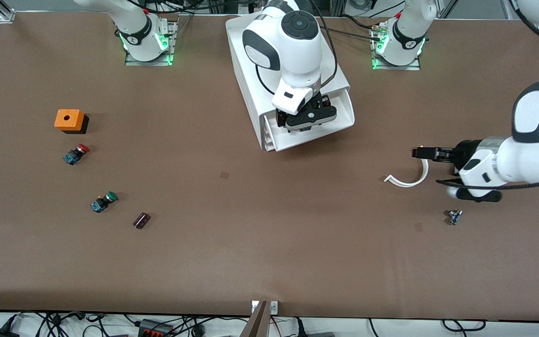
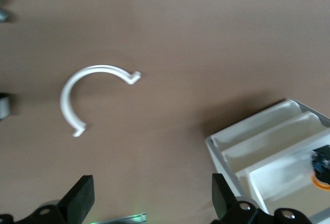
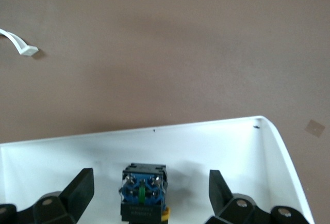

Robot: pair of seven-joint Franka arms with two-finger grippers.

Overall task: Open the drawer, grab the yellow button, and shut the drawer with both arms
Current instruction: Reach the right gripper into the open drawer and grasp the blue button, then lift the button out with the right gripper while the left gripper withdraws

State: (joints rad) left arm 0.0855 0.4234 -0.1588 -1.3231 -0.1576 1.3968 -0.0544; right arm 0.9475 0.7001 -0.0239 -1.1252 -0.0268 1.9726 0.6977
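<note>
The white cabinet (image 1: 251, 70) lies at the middle of the table's robot side with its top drawer (image 1: 342, 110) pulled open. My right gripper (image 1: 297, 126) is down in that drawer, open, with one finger on each side of the button (image 3: 143, 193), not touching it. The button's blue-grey body faces the right wrist camera, with a bit of its yellow-orange cap showing. The front view hides the button under my right hand. My left gripper (image 1: 431, 167) is open and empty over the table toward the left arm's end, beside a white curved strip (image 1: 412, 180). The left wrist view shows the button (image 2: 322, 170) in the drawer (image 2: 278, 175).
Toward the right arm's end stand an orange box (image 1: 69, 120), a red-capped button (image 1: 76, 154), a green-capped button (image 1: 104, 201) and a small dark part (image 1: 141, 220). A small blue-grey part (image 1: 454, 216) lies nearer to the front camera than my left gripper.
</note>
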